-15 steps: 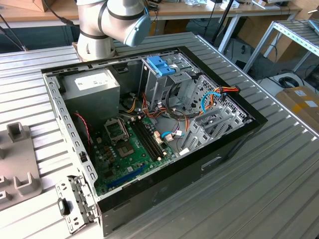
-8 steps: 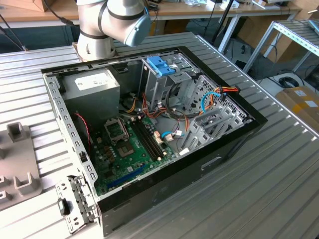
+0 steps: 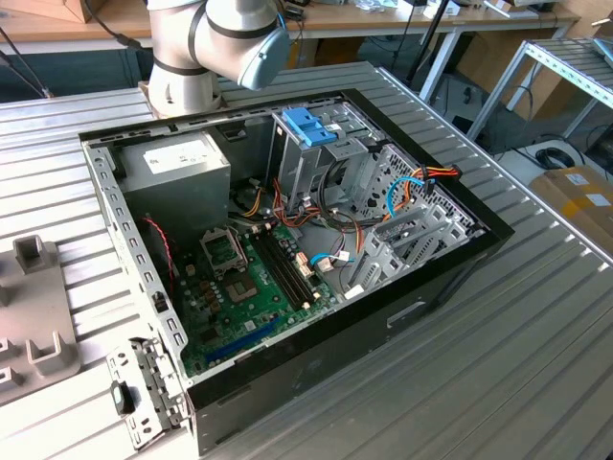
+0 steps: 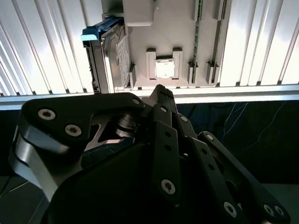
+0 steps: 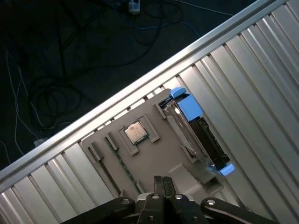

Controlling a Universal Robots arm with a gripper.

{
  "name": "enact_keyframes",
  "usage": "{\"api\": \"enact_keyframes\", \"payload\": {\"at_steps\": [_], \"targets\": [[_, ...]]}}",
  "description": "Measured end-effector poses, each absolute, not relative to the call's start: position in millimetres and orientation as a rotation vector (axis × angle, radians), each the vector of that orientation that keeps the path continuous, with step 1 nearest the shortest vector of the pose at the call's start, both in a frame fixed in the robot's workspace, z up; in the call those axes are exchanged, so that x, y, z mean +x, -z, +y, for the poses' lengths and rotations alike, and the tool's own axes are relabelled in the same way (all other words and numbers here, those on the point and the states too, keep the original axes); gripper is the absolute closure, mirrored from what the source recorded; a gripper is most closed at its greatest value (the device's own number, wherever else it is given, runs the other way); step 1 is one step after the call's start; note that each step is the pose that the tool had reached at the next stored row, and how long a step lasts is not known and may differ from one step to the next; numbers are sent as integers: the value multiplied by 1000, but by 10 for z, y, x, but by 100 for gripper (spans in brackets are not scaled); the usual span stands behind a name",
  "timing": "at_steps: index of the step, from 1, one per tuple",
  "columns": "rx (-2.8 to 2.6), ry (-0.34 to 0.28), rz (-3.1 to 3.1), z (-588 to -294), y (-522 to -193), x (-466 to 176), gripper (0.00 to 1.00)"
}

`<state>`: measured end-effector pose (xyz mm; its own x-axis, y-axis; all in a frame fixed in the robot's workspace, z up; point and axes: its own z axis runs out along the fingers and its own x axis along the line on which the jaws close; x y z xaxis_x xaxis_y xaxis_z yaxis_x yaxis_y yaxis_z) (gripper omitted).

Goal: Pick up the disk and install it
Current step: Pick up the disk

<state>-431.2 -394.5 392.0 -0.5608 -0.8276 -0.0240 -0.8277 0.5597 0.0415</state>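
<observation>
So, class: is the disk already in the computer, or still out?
Out. In both wrist views the disk stands on edge at the grey tray's side on the table, apart from the gripper.

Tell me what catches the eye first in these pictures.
In the exterior view, an open computer case lies on the ribbed metal table, its green circuit board and coloured cables bare. In the first wrist view, the disk in its blue frame stands on edge in a grey tray that also holds a square chip, with the shut gripper near the tray.
</observation>
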Motion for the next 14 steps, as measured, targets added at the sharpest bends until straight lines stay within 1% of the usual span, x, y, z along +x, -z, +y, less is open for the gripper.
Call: {"api": "enact_keyframes", "payload": {"at_steps": [14], "targets": [[-1621, -75, 2691, -3945, -3920, -4312, 90]]}}
